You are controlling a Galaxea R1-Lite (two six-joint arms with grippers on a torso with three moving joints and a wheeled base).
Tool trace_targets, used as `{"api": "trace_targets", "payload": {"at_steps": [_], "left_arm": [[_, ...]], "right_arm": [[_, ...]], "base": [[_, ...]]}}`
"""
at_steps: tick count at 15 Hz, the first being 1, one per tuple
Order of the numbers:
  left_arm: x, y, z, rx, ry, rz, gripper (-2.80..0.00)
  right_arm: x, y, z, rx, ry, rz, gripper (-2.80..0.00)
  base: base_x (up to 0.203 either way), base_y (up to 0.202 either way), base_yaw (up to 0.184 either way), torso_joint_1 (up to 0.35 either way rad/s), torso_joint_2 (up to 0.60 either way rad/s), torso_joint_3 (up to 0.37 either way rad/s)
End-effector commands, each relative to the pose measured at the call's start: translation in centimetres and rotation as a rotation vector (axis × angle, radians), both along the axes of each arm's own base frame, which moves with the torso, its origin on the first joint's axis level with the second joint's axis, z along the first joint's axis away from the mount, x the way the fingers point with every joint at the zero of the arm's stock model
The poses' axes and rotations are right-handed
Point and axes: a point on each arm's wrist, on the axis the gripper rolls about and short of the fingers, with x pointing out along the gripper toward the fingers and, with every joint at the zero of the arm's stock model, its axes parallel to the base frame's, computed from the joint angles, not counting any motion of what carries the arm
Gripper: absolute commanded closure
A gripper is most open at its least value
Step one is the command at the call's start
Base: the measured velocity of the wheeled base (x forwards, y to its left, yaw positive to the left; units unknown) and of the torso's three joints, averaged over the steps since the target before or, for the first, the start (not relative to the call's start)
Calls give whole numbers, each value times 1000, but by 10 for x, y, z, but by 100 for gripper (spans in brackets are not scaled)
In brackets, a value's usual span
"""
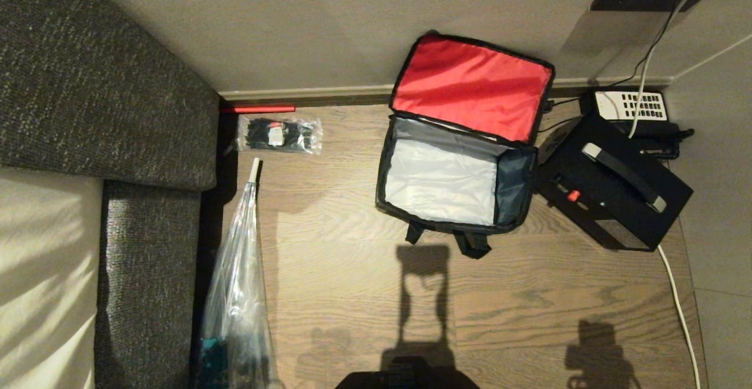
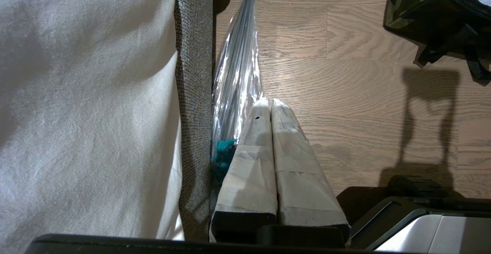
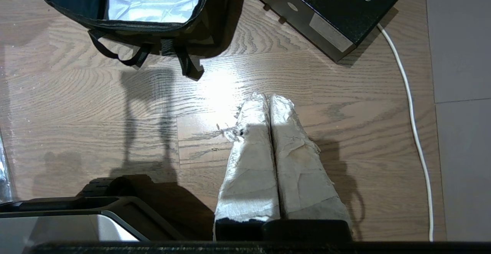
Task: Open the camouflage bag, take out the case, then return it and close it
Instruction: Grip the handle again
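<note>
Bag (image 1: 452,183) lies open on the floor (image 1: 352,295) in the head view, red lid back, case (image 1: 614,192) just beside it. Left wrist view: left gripper (image 2: 267,102) pressed together above floor. Right wrist view: right gripper (image 3: 267,97) pressed together, empty, near the bag.
</note>
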Motion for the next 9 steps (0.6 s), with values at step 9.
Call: {"api": "trace_targets", "payload": {"at_steps": [9], "left_arm": [[0,0,0,0,0,1,0]], "right_arm": [[0,0,-4,1,-6,0,0]], "base": [[0,0,0,0,0,0]]}}
